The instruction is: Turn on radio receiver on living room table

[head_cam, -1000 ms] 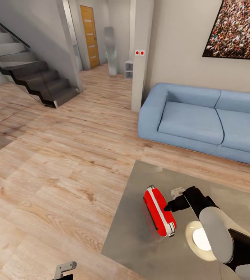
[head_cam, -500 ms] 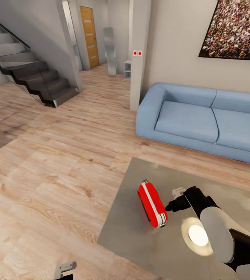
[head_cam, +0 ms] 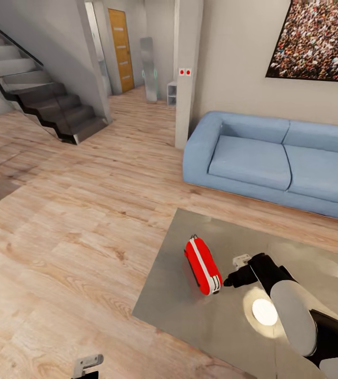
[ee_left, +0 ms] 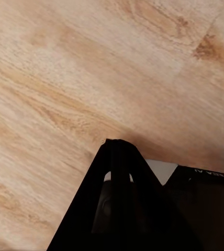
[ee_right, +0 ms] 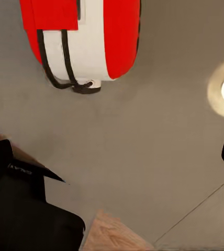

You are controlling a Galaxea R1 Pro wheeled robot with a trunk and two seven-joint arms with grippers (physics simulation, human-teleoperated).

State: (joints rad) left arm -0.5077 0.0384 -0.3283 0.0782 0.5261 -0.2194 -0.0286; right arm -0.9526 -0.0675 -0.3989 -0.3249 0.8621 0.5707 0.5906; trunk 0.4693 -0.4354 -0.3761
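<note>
The red radio receiver (head_cam: 202, 266) lies on its side near the left end of the glossy grey table (head_cam: 179, 321), its white panel and black handle turned towards my right arm. My right gripper (head_cam: 228, 279) hovers just right of the radio with its dark tip almost touching the radio's lower end. In the right wrist view the radio (ee_right: 112, 36) lies beyond the gripper (ee_right: 143, 170), whose fingers stand wide apart, open, over bare table top (ee_right: 143, 125). My left gripper (head_cam: 88, 362) hangs low over the wood floor, its fingers (ee_left: 118, 151) pressed together, shut and empty.
A light-blue sofa (head_cam: 264, 163) stands behind the table under the crowd picture (head_cam: 316, 42). A beige pillar (head_cam: 187, 73) rises left of it. Dark stairs (head_cam: 48, 100) climb at the far left. A bright lamp reflection (head_cam: 265, 311) shines on the table.
The whole view has shifted, so table and radio now sit further left and up in the picture. The radio looks shorter and further from my right forearm; the fingertip stays close to it.
</note>
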